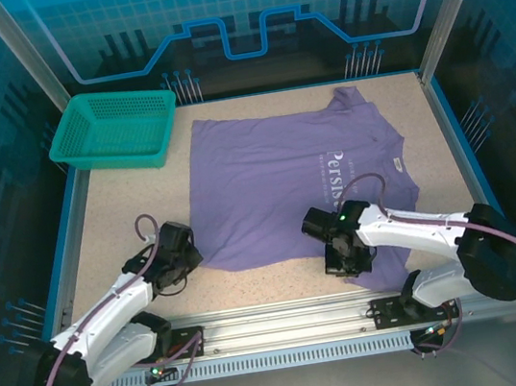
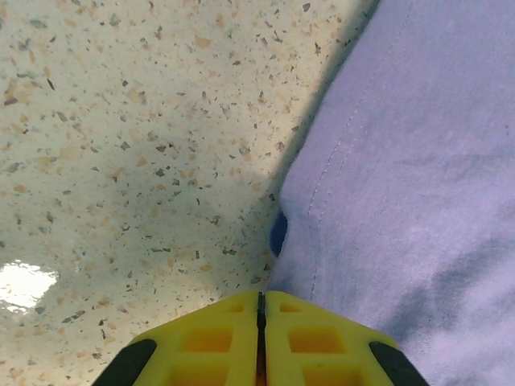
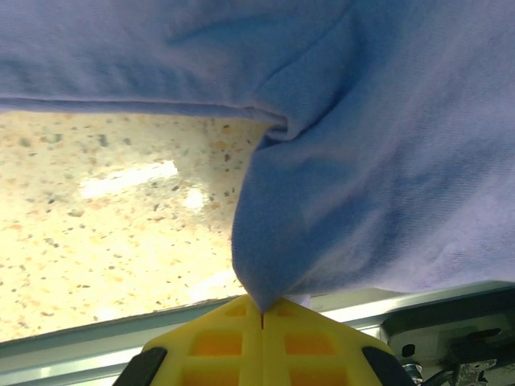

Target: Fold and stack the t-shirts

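A lavender t-shirt (image 1: 285, 179) lies spread flat on the speckled table, collar to the right, white lettering on the chest. My left gripper (image 1: 193, 258) sits at the shirt's near-left hem corner. In the left wrist view its yellow fingers (image 2: 209, 338) are pressed together, with the puckered hem of the t-shirt (image 2: 402, 161) running into my left gripper (image 2: 261, 299). My right gripper (image 1: 351, 262) is at the shirt's near edge. In the right wrist view my right gripper (image 3: 262, 310) is shut on a pointed fold of the t-shirt (image 3: 362, 161), which is lifted off the table.
A teal mesh basket (image 1: 112, 127) stands at the back left corner. A metal rail (image 1: 286, 315) runs along the near table edge just behind both grippers, and the rail (image 3: 451, 297) is close under the right wrist. Blue walls enclose the table.
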